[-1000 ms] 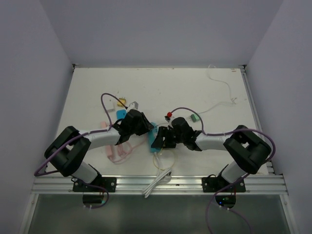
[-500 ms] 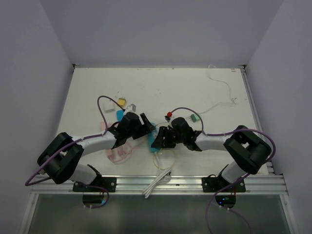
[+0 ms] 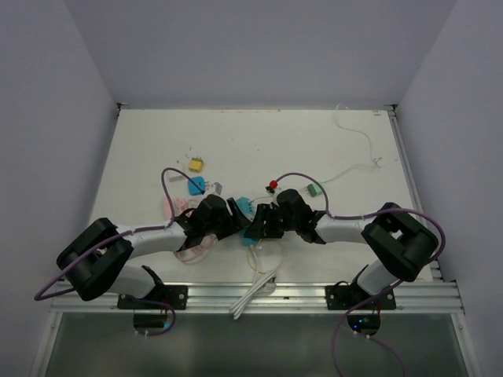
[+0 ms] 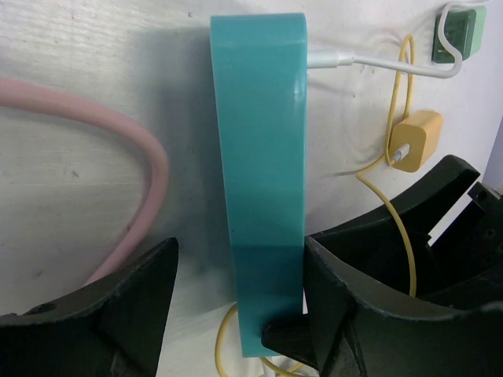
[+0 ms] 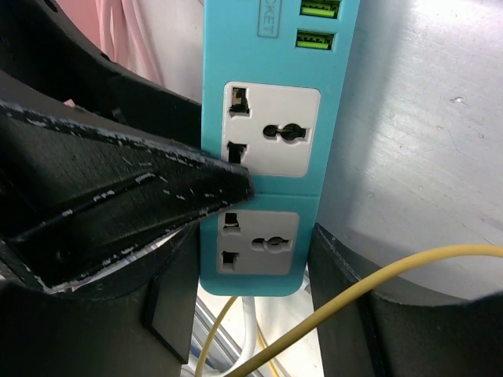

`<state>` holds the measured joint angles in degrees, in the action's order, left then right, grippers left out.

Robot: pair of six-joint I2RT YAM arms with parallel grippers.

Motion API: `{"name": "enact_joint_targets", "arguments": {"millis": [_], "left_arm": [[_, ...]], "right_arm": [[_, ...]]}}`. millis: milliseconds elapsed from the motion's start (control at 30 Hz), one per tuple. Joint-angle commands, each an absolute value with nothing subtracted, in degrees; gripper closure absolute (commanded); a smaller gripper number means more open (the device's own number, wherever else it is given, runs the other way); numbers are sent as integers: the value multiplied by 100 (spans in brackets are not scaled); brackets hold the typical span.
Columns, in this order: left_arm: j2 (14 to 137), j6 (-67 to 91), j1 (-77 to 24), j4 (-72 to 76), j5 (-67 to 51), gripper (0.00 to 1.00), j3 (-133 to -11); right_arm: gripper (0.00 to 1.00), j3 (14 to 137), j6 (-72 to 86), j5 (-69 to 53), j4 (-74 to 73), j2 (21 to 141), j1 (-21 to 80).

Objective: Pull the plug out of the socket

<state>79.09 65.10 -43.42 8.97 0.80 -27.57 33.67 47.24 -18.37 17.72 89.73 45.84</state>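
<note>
Straddling one socket strip (image 4: 259, 118) (two outlets (image 5: 272, 129) showing): left claw (image 4: 240, 259), right claw (image 5: 255, 271).

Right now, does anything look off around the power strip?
Yes. The teal power strip appears to stand on its narrow edge instead of lying flat. Both sockets in the right wrist view are empty, and only a white cable enters the strip near its far end.

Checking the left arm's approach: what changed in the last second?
The left claw swung back toward the near edge of the table and now sits with a finger on each side of the teal power strip, jaws open, gripping nothing. The right claw stayed clamped on the strip's end, and the strip itself has not visibly shifted.
</note>
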Motion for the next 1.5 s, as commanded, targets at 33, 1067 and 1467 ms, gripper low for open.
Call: {"name": "enact_joint_targets", "arguments": {"millis": [33,1067,1467], "left_arm": [[7892,6837,-4500,1292,123,34,-2716],[8016,6724,-4676,1003,545,100,-2874],[7920,5854,-4667,158,404,100,-3296]], "right_arm": [[96,3349,4597,-1696,2162,8710,4579],[23,3445,4000,-1468,986,7586,4509],[31,4183,2689,-905,-729,6838,3825]]}}
